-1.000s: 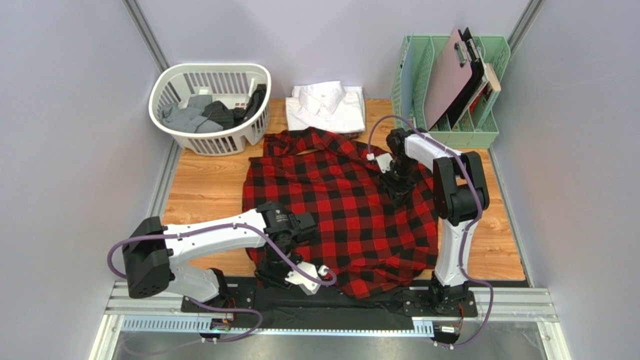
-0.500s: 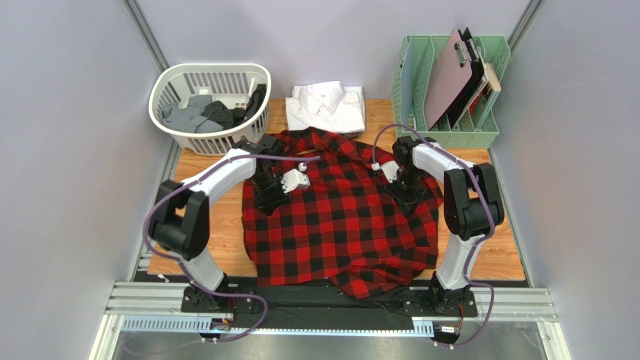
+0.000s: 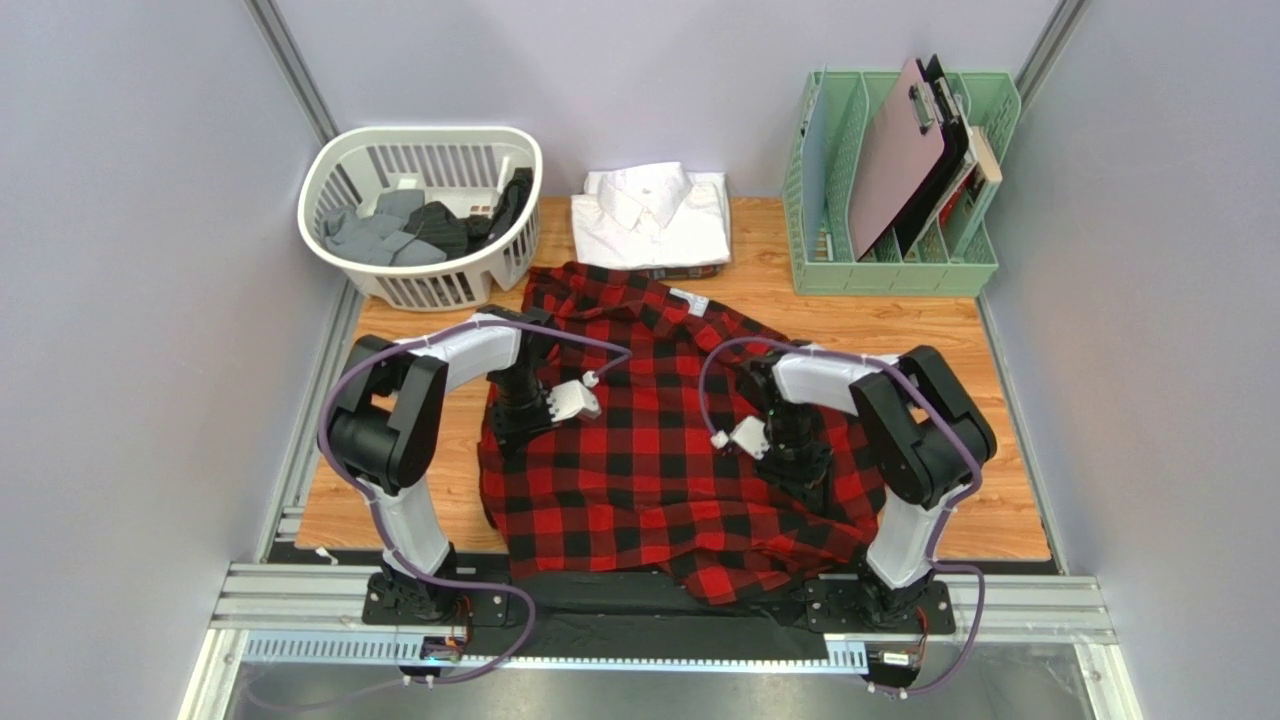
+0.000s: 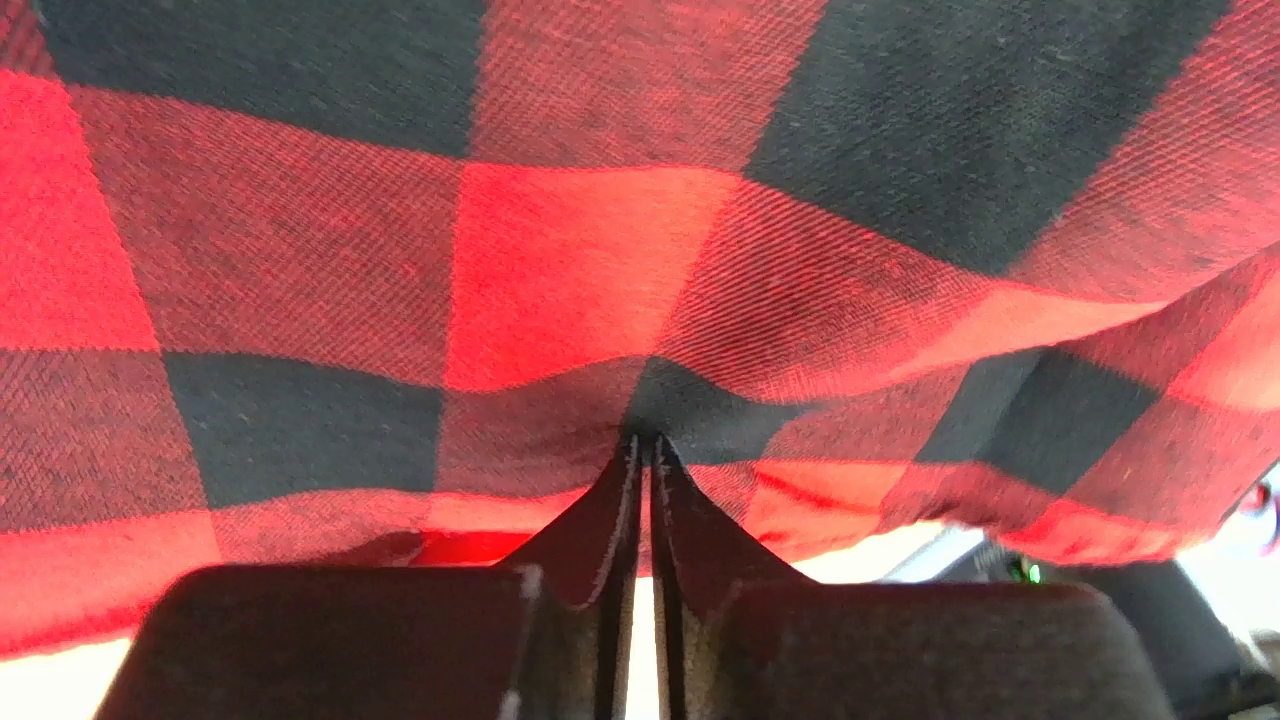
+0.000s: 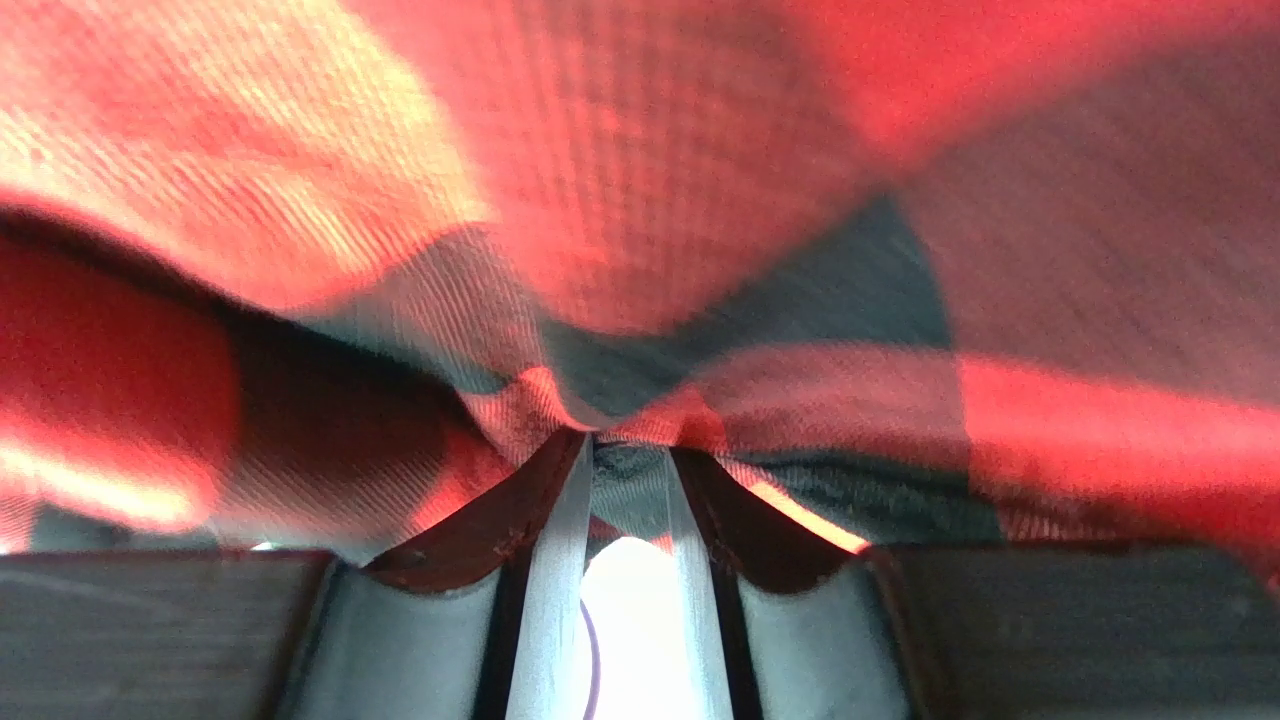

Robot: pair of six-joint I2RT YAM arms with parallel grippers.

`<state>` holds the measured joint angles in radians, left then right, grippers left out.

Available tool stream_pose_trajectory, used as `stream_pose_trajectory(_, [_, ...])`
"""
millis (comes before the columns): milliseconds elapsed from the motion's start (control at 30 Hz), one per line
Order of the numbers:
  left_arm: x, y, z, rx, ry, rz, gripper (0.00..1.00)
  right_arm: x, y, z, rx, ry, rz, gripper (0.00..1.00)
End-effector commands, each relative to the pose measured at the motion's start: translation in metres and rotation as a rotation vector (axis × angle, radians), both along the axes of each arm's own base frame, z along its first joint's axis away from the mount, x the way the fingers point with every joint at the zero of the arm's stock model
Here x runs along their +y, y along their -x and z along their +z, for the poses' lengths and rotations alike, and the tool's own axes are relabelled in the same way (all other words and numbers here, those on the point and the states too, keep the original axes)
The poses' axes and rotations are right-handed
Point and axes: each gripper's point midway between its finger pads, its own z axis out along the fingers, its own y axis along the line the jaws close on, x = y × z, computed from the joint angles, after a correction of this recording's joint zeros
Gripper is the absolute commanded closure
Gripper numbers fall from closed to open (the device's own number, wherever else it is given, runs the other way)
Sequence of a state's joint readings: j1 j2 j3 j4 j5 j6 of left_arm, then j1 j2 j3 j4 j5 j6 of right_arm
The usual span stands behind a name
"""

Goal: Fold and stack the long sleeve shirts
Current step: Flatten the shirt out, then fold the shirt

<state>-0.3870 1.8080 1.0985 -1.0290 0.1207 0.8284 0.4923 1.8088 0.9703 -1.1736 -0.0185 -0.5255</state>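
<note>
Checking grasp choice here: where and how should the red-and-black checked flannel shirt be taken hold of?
Pinch a small fold of cloth on each half, coming from above: the red-and-black checked flannel shirt lies spread nearly flat on the wooden table, offering no rigid part. The left gripper is down on it shut, the right gripper still part open.

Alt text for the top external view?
A red-and-black checked flannel shirt lies spread on the wooden table, the left gripper and right gripper down on its two sides. Behind it: a folded white shirt, a laundry basket, a green file rack.
</note>
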Motion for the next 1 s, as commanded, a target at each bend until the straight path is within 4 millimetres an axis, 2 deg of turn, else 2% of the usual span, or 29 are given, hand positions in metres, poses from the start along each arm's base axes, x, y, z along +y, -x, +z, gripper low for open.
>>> stream_pose_trajectory(0, [0.037, 0.025, 0.001, 0.096, -0.057, -0.061, 0.94, 0.034, 0.016, -0.006, 0.012, -0.125, 0.124, 0.67])
stream_pose_trajectory(100, [0.047, 0.026, 0.019, 0.110, -0.028, -0.089, 0.95, 0.052, 0.024, 0.023, 0.055, -0.224, 0.146, 0.67])
stream_pose_trajectory(167, [0.039, 0.022, 0.035, 0.093, 0.056, -0.085, 0.94, 0.072, 0.004, 0.048, -0.030, -0.335, 0.144, 0.67])
stream_pose_trajectory(200, [0.033, 0.015, 0.052, 0.077, 0.099, -0.089, 0.89, 0.078, -0.005, 0.058, -0.060, -0.371, 0.142, 0.67])
stream_pose_trajectory(233, [0.017, 0.015, 0.062, 0.080, 0.194, -0.075, 0.85, 0.089, -0.030, 0.077, -0.144, -0.443, 0.126, 0.67])
stream_pose_trajectory(267, [0.010, 0.011, 0.074, 0.061, 0.244, -0.067, 0.80, 0.094, -0.046, 0.088, -0.202, -0.474, 0.108, 0.67])
stream_pose_trajectory(300, [0.000, -0.002, 0.089, 0.012, 0.288, -0.050, 0.70, 0.101, -0.066, 0.096, -0.266, -0.509, 0.086, 0.67])
stream_pose_trajectory(333, [-0.014, -0.006, 0.098, -0.010, 0.368, -0.037, 0.66, 0.102, -0.087, 0.107, -0.321, -0.539, 0.026, 0.67])
stream_pose_trajectory(367, [-0.021, -0.011, 0.108, -0.050, 0.409, -0.033, 0.63, 0.109, -0.115, 0.124, -0.413, -0.569, -0.001, 0.67])
stream_pose_trajectory(400, [-0.029, -0.024, 0.113, -0.117, 0.446, -0.028, 0.59, 0.115, -0.144, 0.126, -0.481, -0.581, -0.042, 0.67])
stream_pose_trajectory(433, [-0.035, -0.030, 0.118, -0.147, 0.477, 0.005, 0.58, 0.112, -0.164, 0.131, -0.529, -0.582, -0.108, 0.67])
stream_pose_trajectory(467, [-0.040, -0.042, 0.127, -0.222, 0.507, 0.005, 0.57, 0.116, -0.190, 0.148, -0.606, -0.606, -0.137, 0.68])
stream_pose_trajectory(500, [-0.044, -0.047, 0.131, -0.250, 0.532, 0.015, 0.53, 0.121, -0.213, 0.140, -0.634, -0.606, -0.164, 0.68])
stream_pose_trajectory(567, [-0.049, -0.058, 0.141, -0.315, 0.564, 0.049, 0.53, 0.122, -0.243, 0.139, -0.692, -0.581, -0.215, 0.69])
stream_pose_trajectory(600, [-0.052, -0.060, 0.144, -0.327, 0.582, 0.059, 0.52, 0.128, -0.266, 0.138, -0.728, -0.583, -0.225, 0.69])
stream_pose_trajectory(667, [-0.056, -0.067, 0.152, -0.361, 0.612, 0.100, 0.52, 0.131, -0.290, 0.134, -0.775, -0.564, -0.253, 0.69])
stream_pose_trajectory(700, [-0.056, -0.068, 0.153, -0.365, 0.620, 0.114, 0.51, 0.137, -0.307, 0.144, -0.827, -0.585, -0.253, 0.69])
stream_pose_trajectory(733, [-0.056, -0.068, 0.155, -0.368, 0.625, 0.122, 0.51, 0.140, -0.316, 0.127, -0.812, -0.573, -0.257, 0.69])
stream_pose_trajectory(767, [-0.057, -0.069, 0.157, -0.374, 0.633, 0.139, 0.51, 0.144, -0.323, 0.125, -0.822, -0.580, -0.253, 0.66])
stream_pose_trajectory(800, [-0.055, -0.070, 0.154, -0.377, 0.623, 0.156, 0.46, 0.148, -0.337, 0.130, -0.858, -0.601, -0.261, 0.65])
stream_pose_trajectory(833, [-0.053, -0.074, 0.152, -0.393, 0.608, 0.171, 0.46, 0.153, -0.341, 0.117, -0.840, -0.606, -0.267, 0.63])
stream_pose_trajectory(867, [-0.050, -0.084, 0.151, -0.430, 0.598, 0.191, 0.46, 0.157, -0.346, 0.114, -0.840, -0.621, -0.268, 0.60])
stream_pose_trajectory(933, [-0.046, -0.091, 0.147, -0.439, 0.595, 0.247, 0.45, 0.169, -0.359, 0.117, -0.862, -0.665, -0.272, 0.57])
stream_pose_trajectory(967, [-0.042, -0.100, 0.146, -0.458, 0.604, 0.275, 0.45, 0.171, -0.363, 0.105, -0.847, -0.668, -0.278, 0.55])
